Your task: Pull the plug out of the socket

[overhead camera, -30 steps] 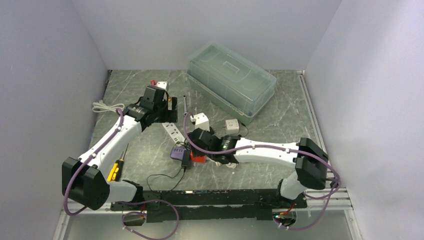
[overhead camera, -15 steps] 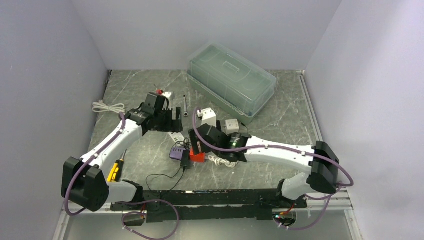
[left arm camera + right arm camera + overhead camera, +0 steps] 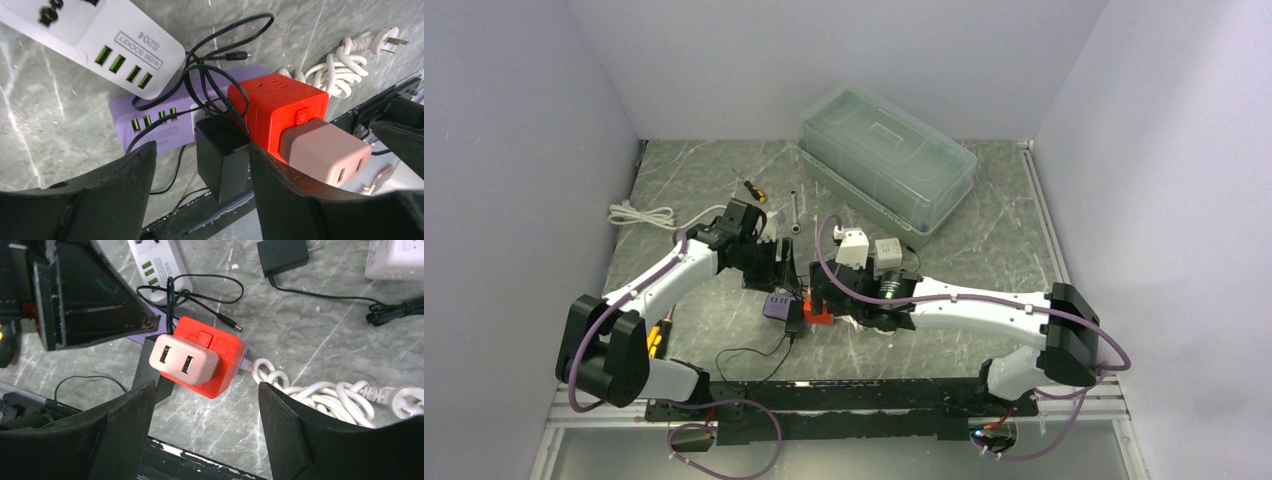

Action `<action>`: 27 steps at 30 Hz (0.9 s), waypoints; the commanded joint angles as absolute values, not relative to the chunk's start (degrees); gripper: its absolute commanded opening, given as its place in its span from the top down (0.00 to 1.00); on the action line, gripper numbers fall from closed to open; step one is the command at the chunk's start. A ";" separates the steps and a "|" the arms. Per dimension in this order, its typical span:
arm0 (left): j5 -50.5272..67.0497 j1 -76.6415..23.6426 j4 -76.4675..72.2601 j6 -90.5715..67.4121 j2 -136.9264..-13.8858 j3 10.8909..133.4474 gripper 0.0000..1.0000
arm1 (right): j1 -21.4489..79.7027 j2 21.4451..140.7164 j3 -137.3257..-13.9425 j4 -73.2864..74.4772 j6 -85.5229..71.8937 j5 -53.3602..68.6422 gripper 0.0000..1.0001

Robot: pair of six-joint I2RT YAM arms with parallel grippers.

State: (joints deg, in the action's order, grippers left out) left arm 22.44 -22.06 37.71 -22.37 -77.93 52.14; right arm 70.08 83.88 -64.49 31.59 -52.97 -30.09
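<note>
Your left fingers stand apart, flanking the black adapter. Your right fingers stand apart over the pink plug, gripping nothing.

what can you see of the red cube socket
A glossy red plastic cube with rounded edges, plugged onto the purple strip. A pinkish two-port USB plug is pushed into one face, beside a square power button. The strip's coiled white cord leaves one end. The cube sits right on top of the purple strip.
</note>
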 commanded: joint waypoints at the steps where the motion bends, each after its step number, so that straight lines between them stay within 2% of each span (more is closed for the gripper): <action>1: 26.67 -21.62 38.71 -23.78 -77.15 51.08 0.30 | 70.49 86.99 -69.03 33.41 -56.69 -32.29 0.23; 8: 28.11 -21.62 39.11 -23.82 -78.49 50.89 0.39 | 71.10 92.31 -75.26 37.07 -56.60 -33.80 0.25; 13: 29.76 -21.62 39.05 -23.32 -79.10 50.73 0.42 | 71.10 94.81 -77.87 39.89 -57.46 -35.38 0.26; 21: 31.85 -22.21 39.11 -22.78 -81.86 50.65 0.47 | 71.10 96.18 -78.36 40.25 -57.84 -35.61 0.34; 27: 30.78 -22.63 39.63 -22.62 -83.42 50.89 0.52 | 71.11 97.47 -78.96 39.62 -57.84 -35.32 0.37</action>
